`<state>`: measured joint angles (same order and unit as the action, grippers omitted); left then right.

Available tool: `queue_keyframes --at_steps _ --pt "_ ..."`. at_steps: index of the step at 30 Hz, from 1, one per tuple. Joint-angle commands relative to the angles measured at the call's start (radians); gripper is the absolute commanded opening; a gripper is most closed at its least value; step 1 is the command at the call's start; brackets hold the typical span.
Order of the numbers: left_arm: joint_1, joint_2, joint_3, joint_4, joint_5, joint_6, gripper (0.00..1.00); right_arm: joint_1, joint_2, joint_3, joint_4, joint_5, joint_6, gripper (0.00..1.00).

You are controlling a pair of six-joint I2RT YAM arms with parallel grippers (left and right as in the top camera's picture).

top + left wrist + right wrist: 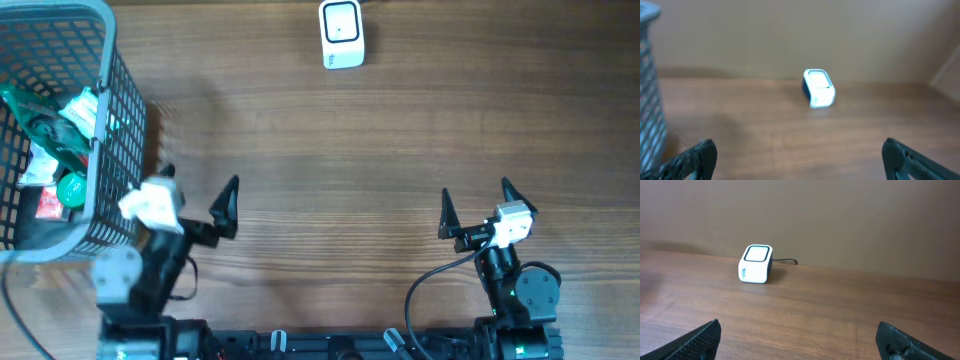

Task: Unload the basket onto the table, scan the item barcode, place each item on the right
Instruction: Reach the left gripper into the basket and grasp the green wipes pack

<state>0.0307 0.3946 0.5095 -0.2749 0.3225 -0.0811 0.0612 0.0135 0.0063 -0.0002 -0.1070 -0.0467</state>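
Observation:
The white barcode scanner (342,33) stands at the far middle of the wooden table, its window facing up; it also shows in the left wrist view (818,88) and the right wrist view (756,263). Several packaged items (58,128), green, white and red, lie in a grey mesh basket (122,150) at the left. My left gripper (198,188) is open beside the basket's near right corner, with nothing between its fingers (799,150). My right gripper (476,197) is open and empty near the front right (799,329). Both are far from the scanner.
The basket's mesh wall (650,100) stands close to the left gripper's left finger. A dark cable (785,260) runs from the scanner's back. A plain wall rises behind the table's far edge.

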Motion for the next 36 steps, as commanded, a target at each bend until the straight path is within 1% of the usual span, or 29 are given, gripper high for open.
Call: queue_keyframes --at_steps 1,2,4,7,9,11,12,15,16,17,19,21,22,27,30,32,34,36 --pt "-0.006 0.204 0.315 -0.172 0.164 -0.021 1.0 0.003 -0.009 -0.001 0.003 0.014 -0.004 1.0" --pt "-0.006 0.253 0.383 -0.246 0.23 -0.021 1.0 0.003 -0.009 -0.001 0.003 0.014 -0.004 1.0" --pt "-0.006 0.319 0.439 -0.322 0.275 -0.021 1.0 0.003 -0.009 -0.001 0.003 0.014 -0.004 1.0" --pt "-0.006 0.357 0.439 -0.308 0.341 -0.002 1.0 0.003 -0.009 -0.001 0.003 0.014 -0.004 1.0" --pt "-0.006 0.366 0.445 -0.284 0.346 -0.011 1.0 0.003 -0.009 -0.001 0.003 0.014 -0.004 1.0" --pt "-0.006 0.372 0.479 -0.251 0.308 -0.08 1.0 0.003 -0.009 -0.001 0.003 0.014 -0.004 1.0" --pt "-0.006 0.381 0.532 -0.25 0.245 -0.124 1.0 0.003 -0.009 -0.001 0.003 0.014 -0.004 1.0" --pt "0.006 0.432 0.687 -0.291 0.06 -0.184 1.0 0.003 -0.009 -0.001 0.003 0.014 -0.004 1.0" --pt "0.019 0.471 0.769 -0.342 -0.068 -0.214 1.0 0.003 -0.009 -0.001 0.003 0.014 -0.004 1.0" --pt "0.031 0.503 0.828 -0.385 -0.155 -0.233 1.0 0.003 -0.009 -0.001 0.003 0.014 -0.004 1.0" --pt "0.074 0.599 0.974 -0.505 -0.374 -0.281 1.0 0.003 -0.009 -0.001 0.003 0.014 -0.004 1.0" --pt "0.12 0.668 1.049 -0.56 -0.504 -0.317 1.0 0.003 -0.009 -0.001 0.003 0.014 -0.004 1.0" --pt "0.15 0.699 1.069 -0.571 -0.537 -0.33 1.0 0.003 -0.009 -0.001 0.003 0.014 -0.004 1.0" --pt "0.364 0.832 1.077 -0.629 -0.51 -0.478 1.0 0.003 -0.009 -0.001 0.003 0.014 -0.004 1.0" --pt "0.494 0.927 1.077 -0.666 -0.488 -0.495 1.0 0.003 -0.009 -0.001 0.003 0.014 -0.004 1.0" --pt "0.553 0.99 1.077 -0.66 -0.481 -0.5 1.0 0.003 -0.009 -0.001 0.003 0.014 -0.004 1.0" --pt "0.597 1.07 1.077 -0.645 -0.46 -0.499 1.0 0.003 -0.009 -0.001 0.003 0.014 -0.004 1.0" --pt "0.615 1.156 1.077 -0.634 -0.425 -0.499 1.0 0.003 -0.009 -0.001 0.003 0.014 -0.004 1.0"
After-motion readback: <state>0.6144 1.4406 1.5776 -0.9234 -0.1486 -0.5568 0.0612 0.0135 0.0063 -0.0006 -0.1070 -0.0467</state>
